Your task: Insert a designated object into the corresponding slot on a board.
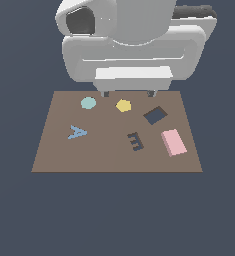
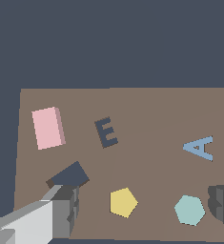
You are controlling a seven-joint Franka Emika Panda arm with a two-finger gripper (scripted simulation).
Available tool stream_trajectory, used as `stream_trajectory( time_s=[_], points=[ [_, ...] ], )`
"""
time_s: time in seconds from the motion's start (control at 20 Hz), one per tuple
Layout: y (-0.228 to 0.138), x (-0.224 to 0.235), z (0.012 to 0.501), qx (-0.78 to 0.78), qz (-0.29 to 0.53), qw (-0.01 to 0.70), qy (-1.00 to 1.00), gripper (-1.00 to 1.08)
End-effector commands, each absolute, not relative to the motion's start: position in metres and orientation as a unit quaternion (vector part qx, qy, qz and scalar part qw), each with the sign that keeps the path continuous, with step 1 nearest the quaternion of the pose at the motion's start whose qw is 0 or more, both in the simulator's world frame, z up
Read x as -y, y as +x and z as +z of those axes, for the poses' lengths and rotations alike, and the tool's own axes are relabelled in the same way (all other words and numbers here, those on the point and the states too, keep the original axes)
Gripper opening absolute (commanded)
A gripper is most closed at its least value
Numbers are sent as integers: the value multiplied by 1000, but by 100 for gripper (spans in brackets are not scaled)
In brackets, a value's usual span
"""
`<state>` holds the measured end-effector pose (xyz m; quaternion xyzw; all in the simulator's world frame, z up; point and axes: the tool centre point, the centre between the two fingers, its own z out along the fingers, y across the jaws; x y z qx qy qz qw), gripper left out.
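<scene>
Nearest the exterior camera, the brown board [image 1: 59, 155] lay flat, with the gripper [image 1: 128, 93] hovering over its far edge, jaws spread wide and holding nothing. Well apart from the fingers [image 2: 66, 209] sat the pink block [image 1: 173, 142], just beyond the rectangular slot [image 1: 155, 115], beside the E-shaped cut-out [image 1: 135, 141].

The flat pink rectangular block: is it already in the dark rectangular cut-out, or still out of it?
Out. The flat pink rectangular block lies on the brown square board, apart from the dark rectangular cut-out, which shows empty.
</scene>
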<state>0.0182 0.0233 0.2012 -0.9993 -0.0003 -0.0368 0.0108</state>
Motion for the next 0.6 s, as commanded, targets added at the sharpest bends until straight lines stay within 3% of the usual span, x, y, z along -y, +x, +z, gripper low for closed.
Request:
stream_trajectory(
  time_s=[0.0,0.55],
  points=[
    [18,-23,201,0,-37,11,-999,100],
    [29,-50,173,21,-30,9,-999,100]
  ],
)
